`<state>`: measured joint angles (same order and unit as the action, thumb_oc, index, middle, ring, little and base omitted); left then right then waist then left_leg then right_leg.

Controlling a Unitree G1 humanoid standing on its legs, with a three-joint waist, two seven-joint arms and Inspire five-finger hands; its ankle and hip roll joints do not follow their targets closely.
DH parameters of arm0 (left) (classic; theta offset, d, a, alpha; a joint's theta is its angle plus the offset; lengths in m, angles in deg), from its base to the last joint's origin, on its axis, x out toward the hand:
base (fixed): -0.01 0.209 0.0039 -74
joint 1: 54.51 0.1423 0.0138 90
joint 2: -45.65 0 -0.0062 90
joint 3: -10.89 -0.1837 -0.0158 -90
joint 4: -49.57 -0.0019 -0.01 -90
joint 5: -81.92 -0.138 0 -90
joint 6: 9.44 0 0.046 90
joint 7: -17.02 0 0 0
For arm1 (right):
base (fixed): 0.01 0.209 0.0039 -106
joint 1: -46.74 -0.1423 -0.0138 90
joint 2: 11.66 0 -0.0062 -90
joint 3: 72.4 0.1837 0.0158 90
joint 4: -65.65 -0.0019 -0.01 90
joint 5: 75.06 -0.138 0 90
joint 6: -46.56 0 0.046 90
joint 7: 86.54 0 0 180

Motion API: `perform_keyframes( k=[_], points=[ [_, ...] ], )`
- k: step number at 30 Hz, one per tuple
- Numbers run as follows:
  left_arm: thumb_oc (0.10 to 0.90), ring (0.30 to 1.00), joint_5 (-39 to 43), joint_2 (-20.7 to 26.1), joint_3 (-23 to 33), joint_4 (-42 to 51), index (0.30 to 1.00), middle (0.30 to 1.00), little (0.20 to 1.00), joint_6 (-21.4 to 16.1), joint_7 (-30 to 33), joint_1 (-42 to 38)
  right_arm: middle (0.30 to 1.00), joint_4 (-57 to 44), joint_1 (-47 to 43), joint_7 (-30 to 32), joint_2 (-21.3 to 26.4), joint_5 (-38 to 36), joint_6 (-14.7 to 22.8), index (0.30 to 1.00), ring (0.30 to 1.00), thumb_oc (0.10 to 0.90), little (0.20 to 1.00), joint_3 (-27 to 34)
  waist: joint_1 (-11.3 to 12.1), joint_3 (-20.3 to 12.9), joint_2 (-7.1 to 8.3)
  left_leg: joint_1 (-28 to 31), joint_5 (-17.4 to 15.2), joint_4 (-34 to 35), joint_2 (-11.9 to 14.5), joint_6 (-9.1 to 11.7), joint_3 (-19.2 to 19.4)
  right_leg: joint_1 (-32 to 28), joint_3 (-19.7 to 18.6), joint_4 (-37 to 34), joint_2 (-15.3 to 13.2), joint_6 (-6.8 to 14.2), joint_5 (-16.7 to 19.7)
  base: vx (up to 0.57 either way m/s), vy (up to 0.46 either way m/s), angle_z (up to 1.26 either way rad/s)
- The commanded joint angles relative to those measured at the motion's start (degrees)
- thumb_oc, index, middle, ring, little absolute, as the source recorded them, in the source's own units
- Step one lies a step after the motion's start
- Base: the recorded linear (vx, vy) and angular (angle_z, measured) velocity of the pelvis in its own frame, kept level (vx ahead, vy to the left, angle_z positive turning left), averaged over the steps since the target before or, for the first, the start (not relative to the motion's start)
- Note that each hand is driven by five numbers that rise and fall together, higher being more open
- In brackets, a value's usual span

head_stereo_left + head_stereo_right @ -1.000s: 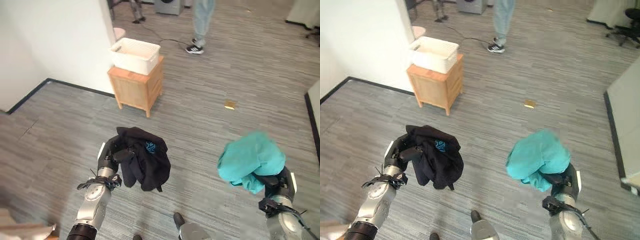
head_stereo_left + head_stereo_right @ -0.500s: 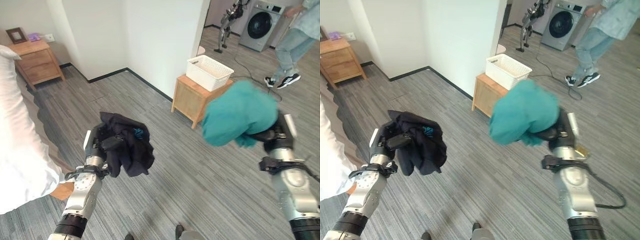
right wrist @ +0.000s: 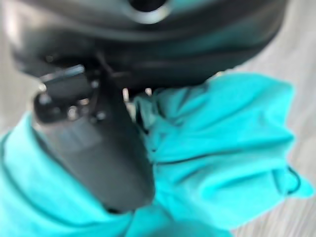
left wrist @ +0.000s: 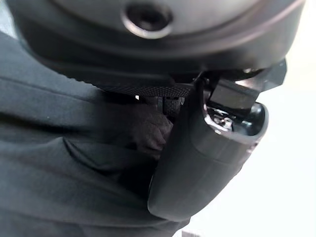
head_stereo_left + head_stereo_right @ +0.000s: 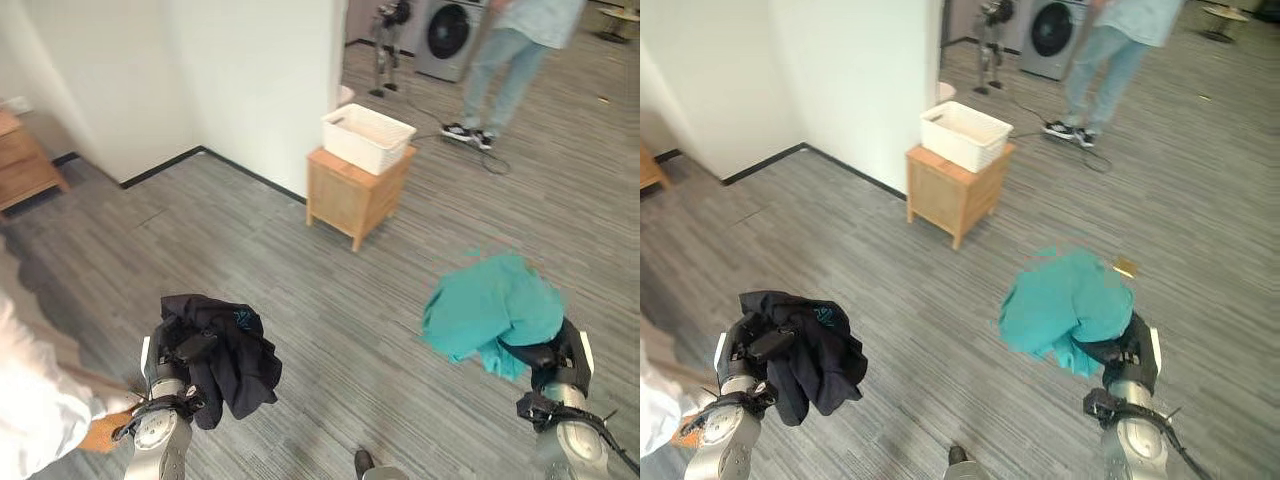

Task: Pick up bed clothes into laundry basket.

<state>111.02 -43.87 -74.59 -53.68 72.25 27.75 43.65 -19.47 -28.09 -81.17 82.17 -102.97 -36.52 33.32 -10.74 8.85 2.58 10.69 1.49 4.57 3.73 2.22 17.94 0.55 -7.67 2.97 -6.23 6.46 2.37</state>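
A black garment (image 5: 228, 355) hangs bunched from my left hand (image 5: 178, 358), which is shut on it low at the left; up close the dark cloth (image 4: 64, 163) is pressed under the thumb (image 4: 197, 163). My right hand (image 5: 545, 358) is shut on a crumpled teal garment (image 5: 490, 312) at the lower right, and the teal cloth (image 3: 222, 148) wraps round its thumb (image 3: 108, 153). The white laundry basket (image 5: 368, 137) stands on a small wooden cabinet (image 5: 358, 195) farther ahead, beside a white wall corner.
A person in light jeans and sneakers (image 5: 500, 75) stands beyond the cabinet, near a washing machine (image 5: 450, 38) and a cable on the floor. White bedding (image 5: 35, 410) shows at the lower left. A wooden nightstand (image 5: 25, 165) sits at the far left. Grey plank floor lies between me and the cabinet.
The camera has swung, shifting the whole scene. My right hand is low at the right with the teal garment. The left hand keeps hold of the black one.
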Motion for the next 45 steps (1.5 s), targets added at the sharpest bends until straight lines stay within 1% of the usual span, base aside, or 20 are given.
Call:
perform_keyframes(
  k=[1,7,9,11,13,16,17,20,22,24,25,26,28,30,33,35,36,37,40,45],
  points=[
    [0.400,0.300,-2.0,2.8,2.4,6.8,0.300,0.300,0.300,-7.4,-1.0,-5.6,0.300,-5.2,-4.5,-0.9,1.4,-2.1,7.2,0.300,0.300,0.400,0.300,1.3,0.3,-2.9,0.98,-3.9,-5.8,-5.8,1.6,0.0,-2.5,1.3,-2.3,3.5,-0.3,1.7,-4.4,0.04,0.036,-0.34],
    [0.400,0.300,-1.6,2.6,2.3,6.2,0.300,0.300,0.300,-8.3,-0.1,-7.1,0.300,-5.5,-5.3,-0.6,0.3,-1.3,7.7,0.300,0.300,0.400,0.300,0.0,-1.4,-1.1,-0.47,-2.7,-8.9,-7.4,0.8,-1.4,-0.5,5.0,-5.1,11.8,-0.1,3.2,-4.9,0.10,0.052,-0.36],
    [0.400,0.300,-1.6,2.7,1.8,5.9,0.300,0.300,0.300,-8.2,-0.1,-7.6,0.300,-5.7,-5.2,-0.6,0.4,-1.3,7.7,0.300,0.300,0.400,0.300,0.1,-1.6,-0.7,-0.54,-2.4,-9.4,-7.7,0.5,-1.7,-0.8,7.3,-5.9,17.5,0.2,4.1,-3.5,0.12,0.016,-0.15],
    [0.400,0.300,-2.1,3.5,1.0,6.3,0.300,0.300,0.300,-8.2,0.1,-8.6,0.300,-6.6,-5.2,-0.6,0.8,-1.1,8.1,0.300,0.300,0.400,0.300,0.6,-3.6,1.9,-1.12,-1.0,-10.1,-8.2,0.6,-2.2,-2.1,14.0,-7.3,31.1,2.9,6.1,4.5,0.09,0.000,-0.02],
    [0.400,0.300,-2.7,4.2,1.0,6.4,0.300,0.300,0.300,-8.3,0.4,-9.0,0.300,-6.6,-5.2,-0.3,0.7,-1.1,8.6,0.300,0.300,0.400,0.300,0.8,-4.0,2.5,-1.45,-0.8,-10.4,-8.5,1.1,-2.1,-2.6,16.3,-7.6,33.6,4.4,5.7,3.5,0.17,-0.056,0.13],
    [0.400,0.300,-2.3,4.9,2.8,7.5,0.300,0.300,0.300,-9.5,0.6,-9.0,0.300,-6.4,-5.5,0.2,0.8,-1.8,9.3,0.300,0.300,0.400,0.300,1.3,-5.3,2.2,-2.30,1.9,-13.1,-8.6,0.6,-1.0,-2.3,19.2,-5.1,25.9,2.3,4.1,-0.5,0.39,-0.116,0.10],
    [0.400,0.300,-1.1,4.7,3.6,7.9,0.300,0.300,0.300,-10.2,0.6,-9.4,0.300,-5.7,-4.9,0.5,1.4,-2.2,9.4,0.300,0.300,0.400,0.300,2.2,-7.0,1.3,-2.03,4.7,-14.7,-8.1,-0.3,0.4,-3.0,19.8,-6.2,14.7,3.0,4.1,-1.6,0.30,-0.112,0.22],
    [0.400,0.300,-0.9,4.7,4.0,7.3,0.300,0.300,0.300,-10.9,1.0,-10.4,0.300,-5.1,-4.0,1.2,2.6,-2.3,9.9,0.300,0.300,0.400,0.300,3.9,-9.0,1.0,-2.76,8.1,-15.6,-7.2,0.9,1.9,-4.1,19.0,-5.5,3.4,3.9,4.4,0.0,0.39,-0.230,0.22],
    [0.400,0.300,-0.9,4.9,4.0,7.3,0.300,0.300,0.300,-11.3,1.3,-11.0,0.300,-5.3,-3.6,1.4,3.2,-2.5,10.2,0.300,0.300,0.400,0.300,4.5,-9.6,0.8,-3.01,9.2,-15.7,-7.6,1.7,2.6,-4.7,19.0,-5.1,1.8,4.0,4.6,0.6,0.25,-0.319,0.15],
    [0.400,0.300,-0.3,3.5,4.7,7.4,0.300,0.300,0.300,-12.1,1.6,-10.1,0.300,-4.7,-3.1,0.9,4.7,-3.8,10.4,0.300,0.300,0.400,0.300,5.3,-9.8,0.2,-3.69,7.2,-7.4,-18.6,5.6,6.0,-7.8,16.4,-3.7,6.2,5.6,1.7,0.8,0.38,-0.661,0.63],
    [0.400,0.300,1.6,2.4,4.7,6.5,0.300,0.300,0.300,-12.2,2.0,-10.1,0.300,-4.4,-3.8,1.4,5.6,-7.2,11.0,0.300,0.300,0.400,0.300,5.6,-8.3,-0.1,-2.59,-1.5,2.2,-37.1,8.6,5.0,-9.1,11.9,-4.7,7.9,6.4,-2.5,-1.6,0.30,-0.587,0.94],
    [0.400,0.300,1.6,2.4,4.7,6.4,0.300,0.300,0.300,-12.2,2.0,-10.2,0.300,-4.3,-3.9,1.4,5.6,-7.3,11.1,0.300,0.300,0.400,0.300,5.6,-8.7,-0.4,-2.55,-2.8,2.3,-38.0,8.6,5.1,-9.7,12.4,-4.4,7.7,6.3,-2.7,-1.1,0.31,-0.659,0.56],
    [0.400,0.300,2.7,1.6,4.0,7.0,0.300,0.300,0.300,-12.0,1.1,-10.6,0.300,-3.3,-4.2,2.2,7.5,-8.7,11.5,0.300,0.300,0.400,0.300,6.3,-5.0,0.6,0.56,-12.5,3.5,-56.1,7.2,4.5,-9.5,4.8,-5.4,5.6,6.2,-6.7,-2.4,0.30,-0.641,0.39],
    [0.400,0.300,2.5,1.9,4.0,6.3,0.300,0.300,0.300,-11.7,1.2,-10.9,0.300,-2.9,-4.5,2.8,7.9,-8.4,11.4,0.300,0.300,0.400,0.300,6.6,-4.3,1.0,1.07,-14.7,4.0,-58.5,8.1,4.8,-8.3,3.1,-5.5,4.5,6.7,-7.4,-2.3,0.16,-0.350,0.01],
    [0.400,0.300,2.8,1.9,3.6,4.8,0.300,0.300,0.300,-11.7,1.2,-11.3,0.300,-3.0,-5.2,3.0,8.4,-8.2,10.9,0.300,0.300,0.400,0.300,6.0,-2.4,1.5,1.74,-18.7,2.8,-58.0,5.7,5.6,-6.3,0.4,-6.4,3.0,6.5,-7.4,-2.1,0.16,-0.166,-0.29],
    [0.400,0.300,4.4,1.4,4.6,4.7,0.300,0.300,0.300,-12.2,1.9,-10.7,0.300,-3.2,-5.2,2.6,8.1,-8.2,10.6,0.300,0.300,0.400,0.300,5.1,-1.2,1.1,1.05,-19.6,2.5,-46.5,2.6,5.5,-5.5,-1.9,-7.4,2.1,6.9,-6.8,-2.7,0.36,-0.082,-0.04],
    [0.400,0.300,4.8,1.2,4.9,4.3,0.300,0.300,0.300,-12.8,2.5,-10.7,0.300,-2.9,-5.2,2.8,8.2,-7.7,10.5,0.300,0.300,0.400,0.300,4.6,-0.9,1.5,-0.16,-18.1,1.7,-34.7,1.8,4.7,-6.5,-3.1,-7.8,2.5,7.5,-6.0,-4.2,0.28,0.015,-0.18],
    [0.400,0.300,4.8,1.2,4.9,4.2,0.300,0.300,0.300,-12.8,2.5,-10.8,0.300,-2.9,-5.3,2.8,8.2,-7.7,10.6,0.300,0.300,0.400,0.300,4.5,-0.8,1.4,0.03,-17.9,2.3,-34.0,1.6,4.6,-6.3,-3.0,-7.9,2.5,7.3,-6.0,-4.0,0.29,0.053,-0.63],
    [0.400,0.300,3.7,0.5,3.5,4.1,0.300,0.300,0.300,-12.7,2.8,-11.4,0.300,-3.5,-5.4,2.2,7.7,-6.6,10.2,0.300,0.300,0.400,0.300,3.2,-1.1,1.3,-2.35,-13.3,1.1,-15.9,-0.7,3.0,-8.1,-3.0,-8.3,4.5,9.1,-5.3,-6.4,0.23,0.027,-0.39],
    [0.400,0.300,3.9,-0.2,2.8,2.8,0.300,0.300,0.300,-12.6,2.3,-13.1,0.300,-3.1,-5.8,2.6,5.6,-7.1,10.3,0.300,0.300,0.400,0.300,3.0,-2.1,0.8,-3.47,-10.0,-0.5,-10.6,-2.3,2.0,-5.1,-2.9,-8.4,6.3,9.2,-5.1,-8.7,0.17,0.058,-0.05]
  ],
)
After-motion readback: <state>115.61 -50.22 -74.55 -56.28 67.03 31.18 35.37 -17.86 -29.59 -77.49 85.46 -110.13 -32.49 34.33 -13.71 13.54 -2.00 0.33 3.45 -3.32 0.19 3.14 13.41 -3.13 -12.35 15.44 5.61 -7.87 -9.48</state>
